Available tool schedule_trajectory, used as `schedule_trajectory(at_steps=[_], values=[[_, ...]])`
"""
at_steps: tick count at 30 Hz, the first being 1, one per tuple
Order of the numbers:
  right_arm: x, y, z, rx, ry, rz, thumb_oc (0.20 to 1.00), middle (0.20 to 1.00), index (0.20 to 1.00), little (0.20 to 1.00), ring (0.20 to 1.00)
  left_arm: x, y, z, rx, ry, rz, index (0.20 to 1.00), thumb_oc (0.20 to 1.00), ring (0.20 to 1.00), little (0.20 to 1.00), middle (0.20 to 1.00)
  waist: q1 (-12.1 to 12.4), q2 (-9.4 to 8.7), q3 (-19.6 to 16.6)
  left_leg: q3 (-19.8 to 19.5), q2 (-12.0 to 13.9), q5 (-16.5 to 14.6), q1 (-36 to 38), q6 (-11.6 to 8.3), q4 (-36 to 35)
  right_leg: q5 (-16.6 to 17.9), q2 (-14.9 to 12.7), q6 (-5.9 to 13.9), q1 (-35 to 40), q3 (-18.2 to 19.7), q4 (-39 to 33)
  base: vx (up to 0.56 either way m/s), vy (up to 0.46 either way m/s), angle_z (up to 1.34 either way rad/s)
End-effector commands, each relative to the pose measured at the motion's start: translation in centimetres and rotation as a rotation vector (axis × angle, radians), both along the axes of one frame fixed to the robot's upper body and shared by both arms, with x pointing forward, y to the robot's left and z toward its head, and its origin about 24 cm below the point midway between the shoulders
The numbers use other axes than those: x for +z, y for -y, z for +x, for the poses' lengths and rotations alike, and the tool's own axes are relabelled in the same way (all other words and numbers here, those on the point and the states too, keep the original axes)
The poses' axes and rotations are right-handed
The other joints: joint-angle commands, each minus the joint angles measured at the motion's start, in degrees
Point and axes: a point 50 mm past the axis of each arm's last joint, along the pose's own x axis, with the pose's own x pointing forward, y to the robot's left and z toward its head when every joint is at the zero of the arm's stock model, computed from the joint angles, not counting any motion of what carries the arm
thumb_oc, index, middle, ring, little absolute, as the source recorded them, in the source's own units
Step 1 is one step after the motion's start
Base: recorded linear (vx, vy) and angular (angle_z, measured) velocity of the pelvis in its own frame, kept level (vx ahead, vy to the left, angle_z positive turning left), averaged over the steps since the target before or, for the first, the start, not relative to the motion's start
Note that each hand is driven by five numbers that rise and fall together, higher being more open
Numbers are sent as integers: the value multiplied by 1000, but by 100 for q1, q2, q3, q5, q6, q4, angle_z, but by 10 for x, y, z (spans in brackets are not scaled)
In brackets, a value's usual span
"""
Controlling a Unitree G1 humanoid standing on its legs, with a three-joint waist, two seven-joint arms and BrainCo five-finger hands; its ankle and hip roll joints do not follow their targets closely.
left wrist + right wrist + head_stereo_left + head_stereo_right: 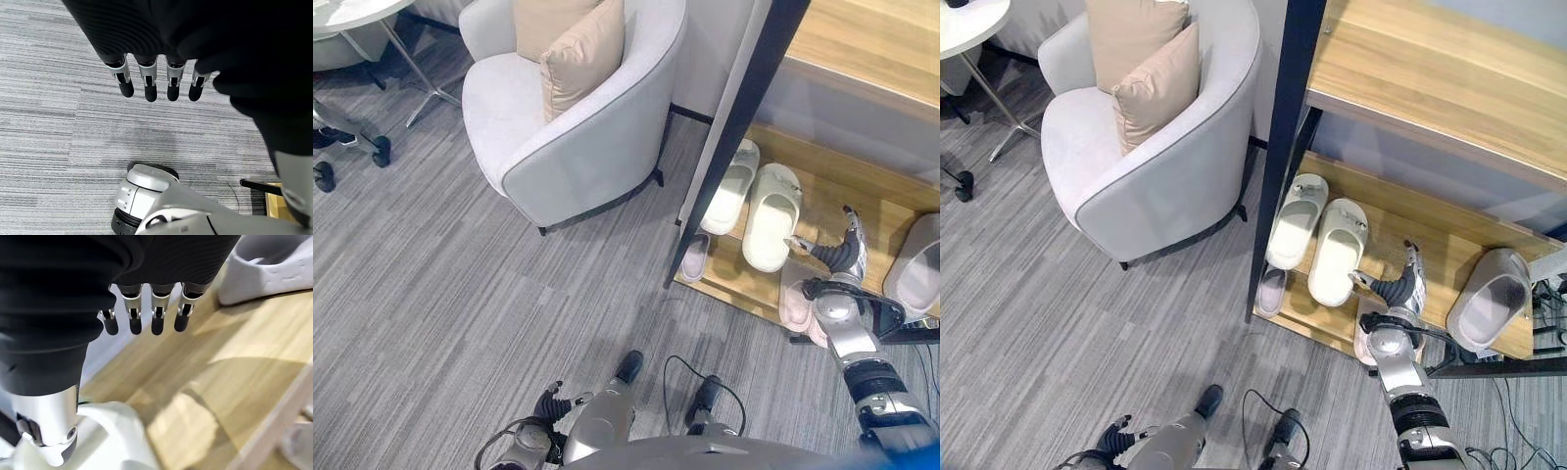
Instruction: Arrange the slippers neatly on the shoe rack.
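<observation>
- Two chunky white foam slippers (1317, 235) sit side by side on the lower wooden shelf (1440, 245) of the shoe rack (1430, 78), smooth and rounded, toes pointing away from the robot.
- A third one, a grey slipper (1489, 299), lies at about 3 o'clock from the white pair, well apart from them, thick-soled, its open hollow facing up.
- A small pale pink slipper (694, 257) is tucked on the lowest board, right by the rack's dark metal upright (1278, 147), at about 7 o'clock from the white pair.
- Another pinkish slipper (795, 305) peeks out from under the right wrist at the shelf's front edge; can't make out much of its shape.
- Right hand (1398, 279) hovers over the bare wood grain between the white pair and the grey one, fingers (144, 318) straight and relaxed, holding nothing.
- Left hand (548, 403) hangs low above the striped grey carpet (460, 313), fingers loose and straight, empty too.
- A curved light-grey upholstered armchair (578, 147) with two beige cushions (582, 49) stands at 10 o'clock from the rack.
</observation>
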Motion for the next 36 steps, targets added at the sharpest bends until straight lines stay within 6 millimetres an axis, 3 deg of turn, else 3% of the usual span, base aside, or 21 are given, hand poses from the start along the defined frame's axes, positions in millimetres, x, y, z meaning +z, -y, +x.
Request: schedule_trajectory(at_steps=[1, 14, 24, 31, 36], values=[[50, 7, 6, 60, 171, -178, 1000, 1000, 1000, 1000, 1000, -9, 32, -10, -70, -61, -61, 1000, 1000, 1000, 1000, 1000, 165, 221, 105, -128, 135, 198, 537, 27, -1150, -601, 10, 463, 922, -237, 35, 0, 0, 0], [28, -24, -5, 313, 25, -284, 1000, 1000, 1000, 1000, 1000, -10, 30, -12, -65, -74, -71, 1000, 1000, 1000, 1000, 1000, 34, 184, 60, -95, 121, 200, 639, 20, -1150, -595, 7, 437, 1010, -236, 35, -4, 0, -1], [10, -26, -4, 336, -65, -269, 1000, 1000, 1000, 1000, 1000, -9, 28, -9, -55, -68, -64, 1000, 1000, 1000, 1000, 1000, 36, 141, 97, -93, 109, 206, 624, 21, -1150, -556, -3, 435, 987, -236, 35, 0, 0, 0], [4, -27, 7, 338, -108, -220, 1000, 1000, 1000, 1000, 1000, -10, 22, -12, -36, -80, -51, 1000, 1000, 1000, 1000, 1000, 113, 123, 158, -70, 90, 240, 552, 9, -1150, -518, -21, 457, 919, -250, 35, 0, 0, 0], [3, -16, 18, 290, -152, -261, 1000, 1000, 1000, 1000, 1000, -9, 19, -14, -34, -85, -46, 1000, 1000, 1000, 1000, 1000, 240, 102, 230, -122, 50, 271, 455, -6, -1150, -510, -31, 467, 871, -316, 35, 4, 0, 1]])
